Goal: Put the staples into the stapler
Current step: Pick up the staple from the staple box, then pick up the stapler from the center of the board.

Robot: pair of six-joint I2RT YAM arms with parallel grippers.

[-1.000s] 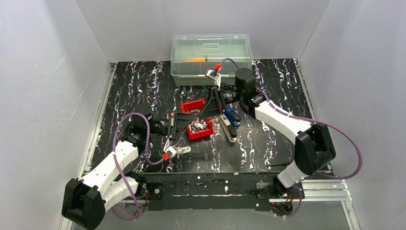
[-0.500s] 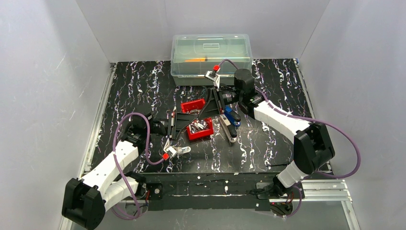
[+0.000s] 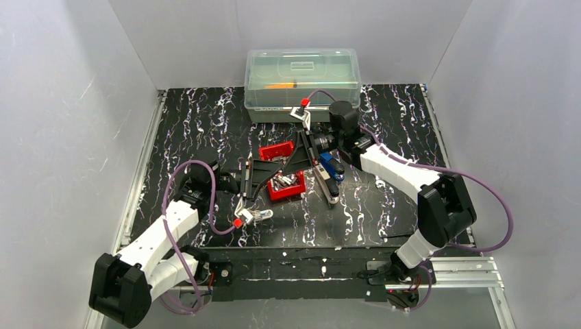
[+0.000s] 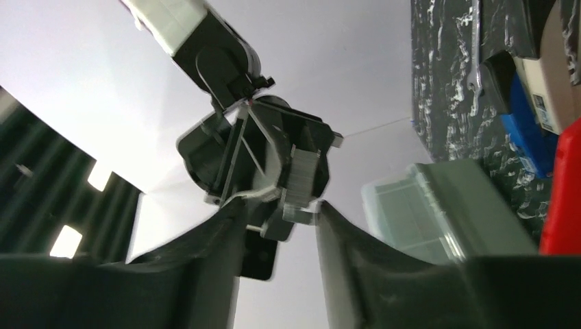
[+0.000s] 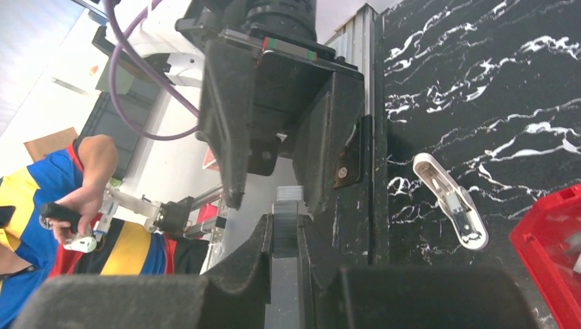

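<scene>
A staple strip (image 5: 287, 205) is pinched between the fingers of the right gripper (image 5: 284, 223) and held in the air near the red tray (image 3: 300, 189). The left gripper (image 4: 279, 209) is spread to either side of the strip's far end. More staples (image 3: 284, 181) are piled in the tray. The stapler (image 3: 330, 181) is laid open just to its right.

Mat (image 3: 199, 116) centre: blocked; left gripper (image 4: 281, 216) and right gripper (image 5: 284, 226) meet tip to tip over red tray (image 3: 273, 150), staples (image 4: 306, 175) filling the right one's finger gap. Stapler (image 3: 329, 179): just right of tray. Clear box (image 3: 302, 72): closes far edge. Arms (image 3: 394, 171) cross near-left and right mat. Open: far-left mat, near-centre strip
</scene>
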